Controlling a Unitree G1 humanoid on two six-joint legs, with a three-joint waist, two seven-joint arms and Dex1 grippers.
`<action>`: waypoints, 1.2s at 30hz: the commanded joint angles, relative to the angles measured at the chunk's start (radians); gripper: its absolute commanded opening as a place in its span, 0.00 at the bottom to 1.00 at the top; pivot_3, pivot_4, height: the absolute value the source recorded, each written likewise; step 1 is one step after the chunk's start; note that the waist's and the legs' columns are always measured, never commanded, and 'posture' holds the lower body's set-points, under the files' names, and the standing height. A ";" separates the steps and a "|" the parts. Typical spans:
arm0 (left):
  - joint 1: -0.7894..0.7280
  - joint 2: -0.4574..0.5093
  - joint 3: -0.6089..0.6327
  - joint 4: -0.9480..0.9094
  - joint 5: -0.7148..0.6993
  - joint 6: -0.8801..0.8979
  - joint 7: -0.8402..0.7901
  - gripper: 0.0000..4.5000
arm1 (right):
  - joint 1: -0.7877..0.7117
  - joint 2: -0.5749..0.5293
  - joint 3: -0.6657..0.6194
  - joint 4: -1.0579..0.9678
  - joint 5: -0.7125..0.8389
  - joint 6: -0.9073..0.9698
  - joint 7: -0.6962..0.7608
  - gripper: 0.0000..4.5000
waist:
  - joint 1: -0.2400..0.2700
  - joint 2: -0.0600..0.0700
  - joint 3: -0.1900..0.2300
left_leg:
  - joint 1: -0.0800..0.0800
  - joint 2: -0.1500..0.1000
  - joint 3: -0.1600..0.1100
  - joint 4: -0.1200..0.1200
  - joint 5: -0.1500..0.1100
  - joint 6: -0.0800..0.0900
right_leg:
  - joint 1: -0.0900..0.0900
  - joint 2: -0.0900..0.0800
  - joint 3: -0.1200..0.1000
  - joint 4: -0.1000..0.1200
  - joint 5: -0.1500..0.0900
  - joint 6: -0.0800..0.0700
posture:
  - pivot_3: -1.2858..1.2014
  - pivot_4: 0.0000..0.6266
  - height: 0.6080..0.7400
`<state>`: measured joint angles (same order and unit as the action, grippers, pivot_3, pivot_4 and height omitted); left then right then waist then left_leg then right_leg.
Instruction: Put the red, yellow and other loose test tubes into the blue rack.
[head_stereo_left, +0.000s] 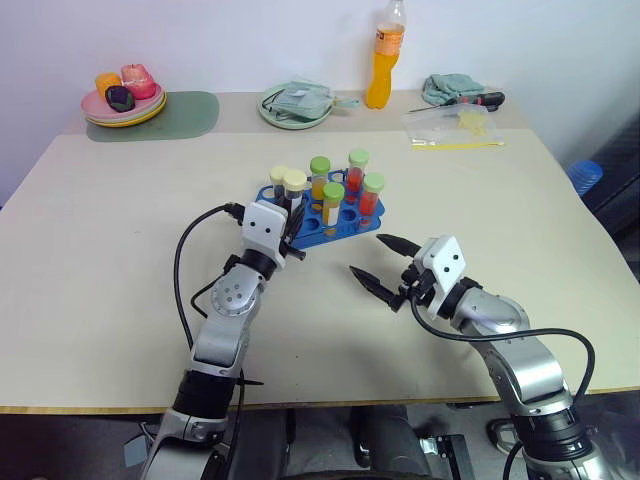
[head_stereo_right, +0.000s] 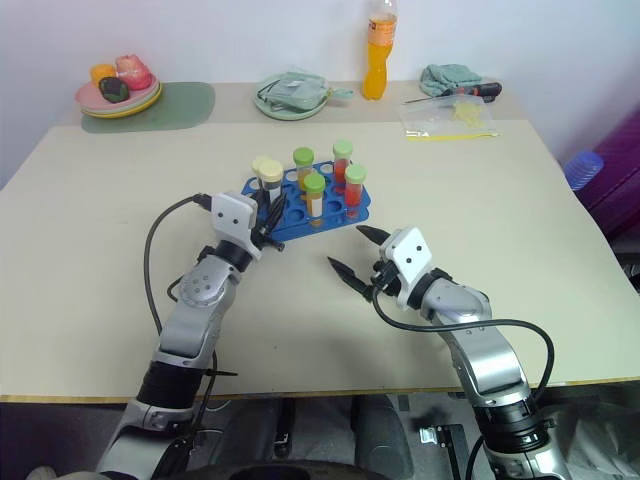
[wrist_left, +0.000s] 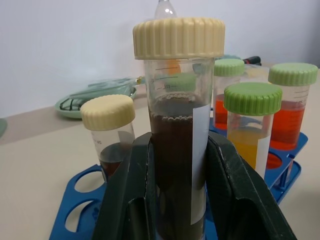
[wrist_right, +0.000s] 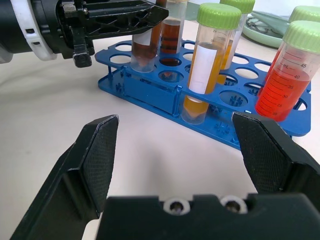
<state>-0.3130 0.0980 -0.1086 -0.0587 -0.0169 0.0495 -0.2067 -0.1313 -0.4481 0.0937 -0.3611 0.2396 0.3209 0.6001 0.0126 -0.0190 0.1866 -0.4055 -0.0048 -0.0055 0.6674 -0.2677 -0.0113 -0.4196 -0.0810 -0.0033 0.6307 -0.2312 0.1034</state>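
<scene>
Clamped between the left gripper's (wrist_left: 175, 200) black fingers (wrist_left: 125, 200), a brown tube (wrist_left: 175, 145) with a cream cap stands upright over the near-left corner of the blue rack (head_stereo_left: 345, 222), centre frame in the head views. Its foot looks already in a hole, though the fingers hide it. Five other tubes stand in the rack: another brown one (wrist_left: 111, 135), plus yellow and red ones with green caps. Right gripper (head_stereo_left: 382, 262) hangs wide and empty, lower right of the rack. Next comes seating the tube, releasing it and backing straight out.
</scene>
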 joint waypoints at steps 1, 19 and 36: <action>-0.005 -0.008 -0.003 0.001 -0.008 -0.012 -0.010 0.19 | 0.000 0.006 0.003 -0.046 0.003 -0.012 0.000 0.89 | 0.000 0.000 0.000 | 0.000 0.000 0.000 0.000 0.000 0.000 | 0.000 0.000 0.000 0.000 0.000 0.000 | 0.52 0.24 1.00; -0.010 -0.030 0.008 0.032 -0.017 -0.027 -0.015 0.41 | 0.001 0.005 0.009 -0.051 0.000 -0.013 0.000 0.89 | 0.000 0.000 0.000 | 0.000 0.000 0.000 0.000 0.000 0.000 | 0.000 0.000 0.000 0.000 0.000 0.000 | 0.52 0.24 1.00; 0.339 0.439 0.357 -0.328 -0.321 0.236 -0.359 0.95 | 0.100 -0.261 -0.373 -0.014 0.222 0.108 0.185 0.89 | 0.000 0.001 0.000 | 0.000 0.003 0.000 0.000 0.000 0.000 | 0.000 0.000 0.000 -0.001 -0.001 -0.002 | 0.52 0.24 1.00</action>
<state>0.0201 0.5156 0.1870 -0.3451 -0.2929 0.2737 -0.5233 -0.0386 -0.6875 -0.2105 -0.3814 0.4209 0.4184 0.7540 0.0125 -0.0184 0.1865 -0.4056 -0.0016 -0.0053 0.6670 -0.2680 -0.0109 -0.4196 -0.0814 -0.0031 0.6300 -0.2334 0.0995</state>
